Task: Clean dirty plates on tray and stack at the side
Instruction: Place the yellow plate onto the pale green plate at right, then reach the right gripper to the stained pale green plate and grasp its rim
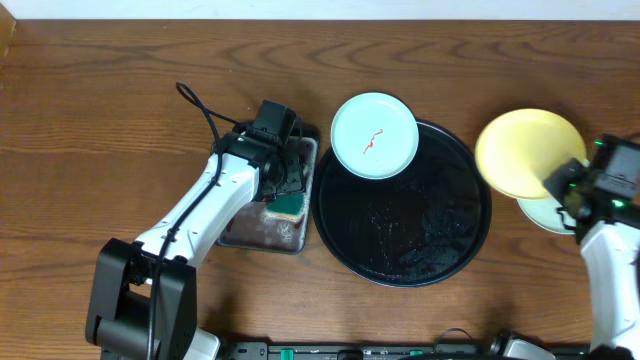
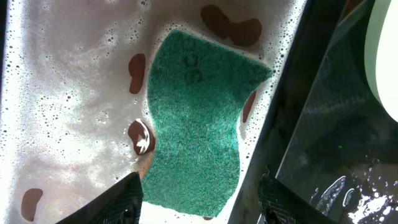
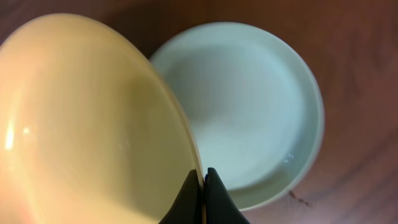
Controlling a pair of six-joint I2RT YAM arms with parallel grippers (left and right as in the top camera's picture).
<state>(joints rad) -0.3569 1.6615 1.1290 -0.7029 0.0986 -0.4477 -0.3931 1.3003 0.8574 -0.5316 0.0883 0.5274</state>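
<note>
Right pincer [image 3: 203, 186] clamped on yellow plate [image 3: 87, 124] rim, far right of frame — plate tilted above mint plate [image 3: 249, 106] on bare wood [image 3: 367, 74]. Left pincer [image 2: 199, 193] gaping over sponge [image 2: 196, 118]; smeared plate [image 1: 374, 135] at tray [image 1: 450, 180] upper left.

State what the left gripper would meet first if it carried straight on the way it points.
The green sponge in the soapy metal tray; the open left gripper points down at it, depth unclear.

Open tabletop [image 1: 90, 130] far left; smeared mint plate [image 1: 374, 135] over the tray's [image 1: 452, 225] far rim.
</note>
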